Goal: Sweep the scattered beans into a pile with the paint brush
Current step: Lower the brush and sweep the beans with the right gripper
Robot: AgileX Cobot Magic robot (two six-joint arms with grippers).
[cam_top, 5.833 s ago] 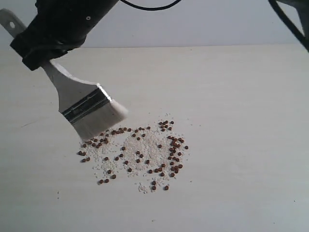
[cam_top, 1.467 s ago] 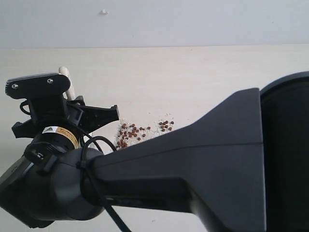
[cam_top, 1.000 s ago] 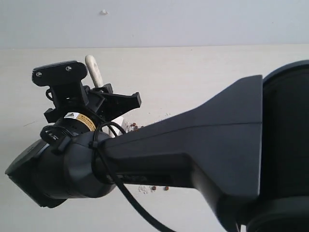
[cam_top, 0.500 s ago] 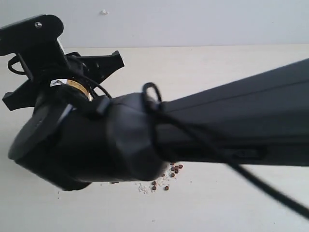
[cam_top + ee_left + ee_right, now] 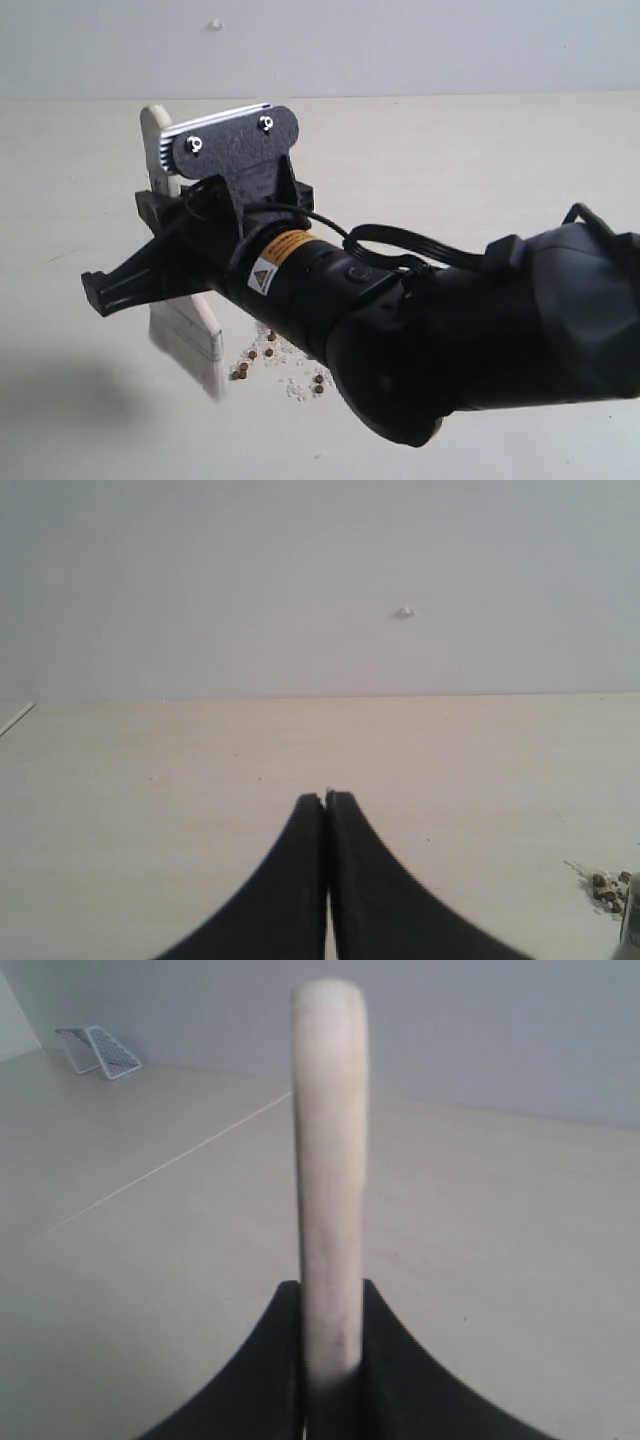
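My right gripper (image 5: 168, 268) reaches across from the right and is shut on the paint brush (image 5: 186, 328). The pale handle (image 5: 155, 128) sticks up above the jaws. The blurred ferrule and off-white bristles reach down to the table, just left of the beans (image 5: 262, 352). Only a few reddish-brown beans and white grains show under the arm; the arm hides the others. In the right wrist view the handle (image 5: 330, 1160) stands clamped between the jaws of the right gripper (image 5: 330, 1295). My left gripper (image 5: 327, 798) is shut on nothing, with a few beans (image 5: 608, 888) off to one side.
The big black right arm (image 5: 450, 330) fills the lower right of the exterior view. The pale table (image 5: 480, 160) runs back to a grey wall with a small white mark (image 5: 213, 24). A wire rack (image 5: 98, 1050) stands far off in the right wrist view.
The right arm has swung back and lowered, uncovering more of the table. The brush head has come down to the table at the left side of the beans.
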